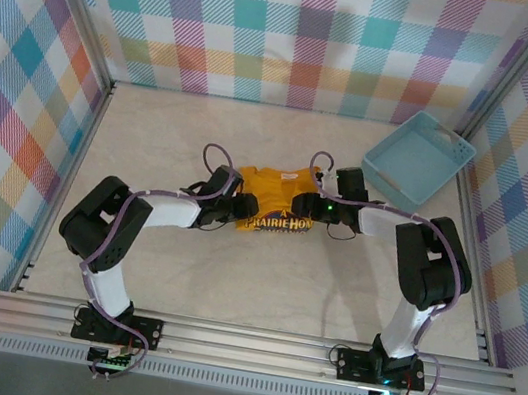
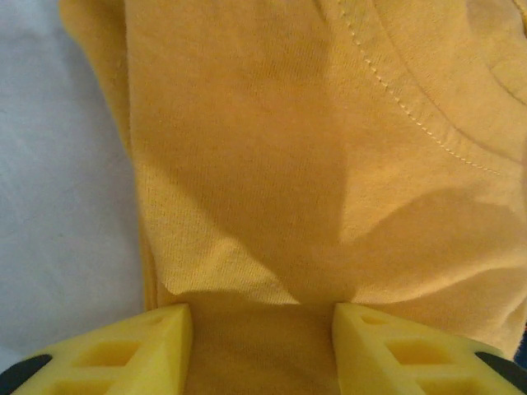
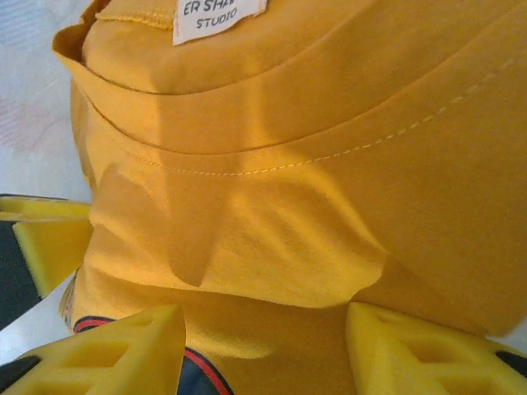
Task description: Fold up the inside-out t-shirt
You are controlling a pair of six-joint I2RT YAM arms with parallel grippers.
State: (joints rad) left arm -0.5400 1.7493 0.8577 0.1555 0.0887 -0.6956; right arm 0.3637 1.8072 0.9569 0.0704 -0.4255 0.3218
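On the bench point(image 1: 259, 288), both your jaws stand spread astride the inside-out t-shirt point(image 1: 270, 191); pinch one layer each, then draw apart.

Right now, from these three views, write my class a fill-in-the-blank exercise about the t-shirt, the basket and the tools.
The basket in the far right corner of the table is light ____.
The dark lettering on the t-shirt starts with the word ____.
The white label ends with the word ____.
The left tool has ____ fingers.
Missing words: blue; PRAIRIE; STUDIO; yellow.
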